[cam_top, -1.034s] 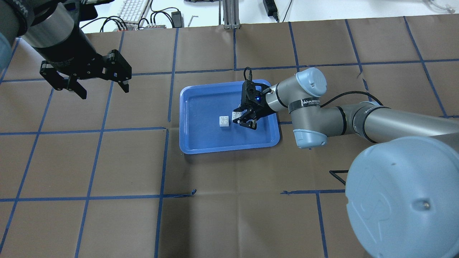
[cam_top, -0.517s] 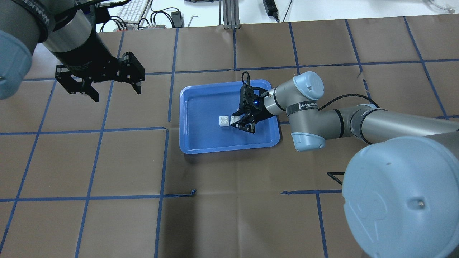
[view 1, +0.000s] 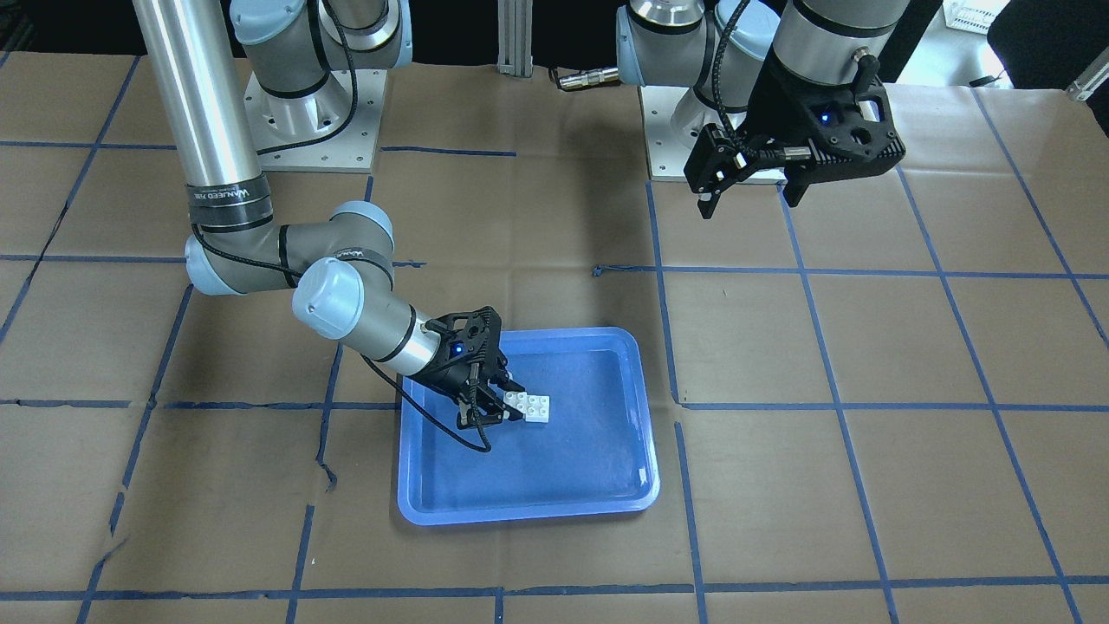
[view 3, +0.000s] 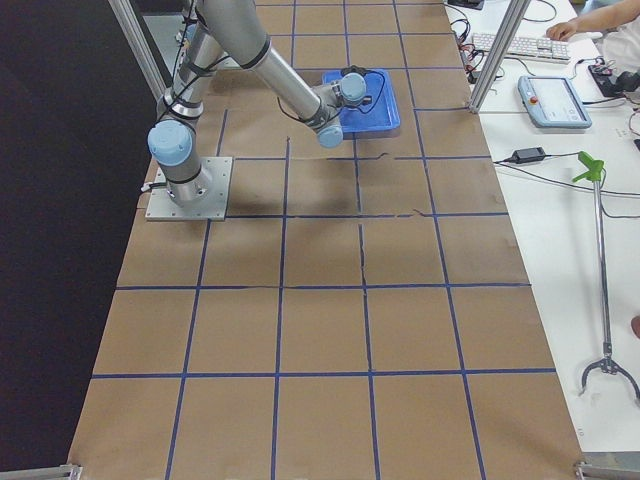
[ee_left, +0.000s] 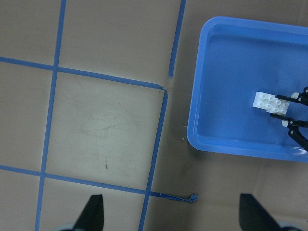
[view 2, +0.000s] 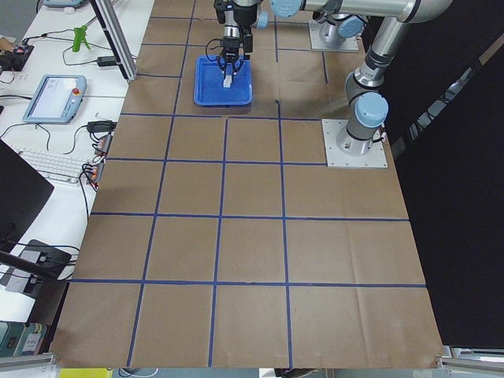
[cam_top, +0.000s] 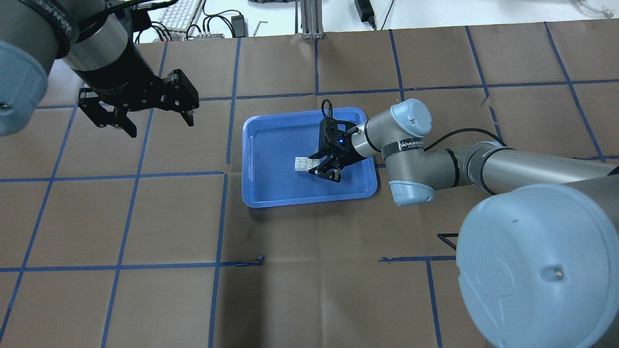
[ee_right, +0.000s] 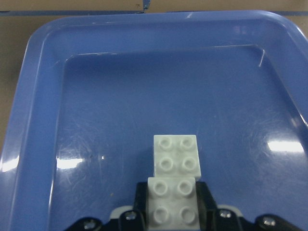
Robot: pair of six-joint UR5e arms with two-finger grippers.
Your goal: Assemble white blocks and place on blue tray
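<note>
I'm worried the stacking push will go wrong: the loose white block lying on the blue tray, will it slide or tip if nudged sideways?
It likely slides: the loose white block sits flat on the glossy, reflective floor of the blue tray. Tipping seems unlikely, since it looks squat and square. It is probably light and stiff, being small moulded plastic.

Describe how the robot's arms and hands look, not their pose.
The right arm and left arm are silver-grey tubes with pale blue joint caps and black lettered bands. The right hand and left hand are black, two-fingered, blue-lit, with black cables.
</note>
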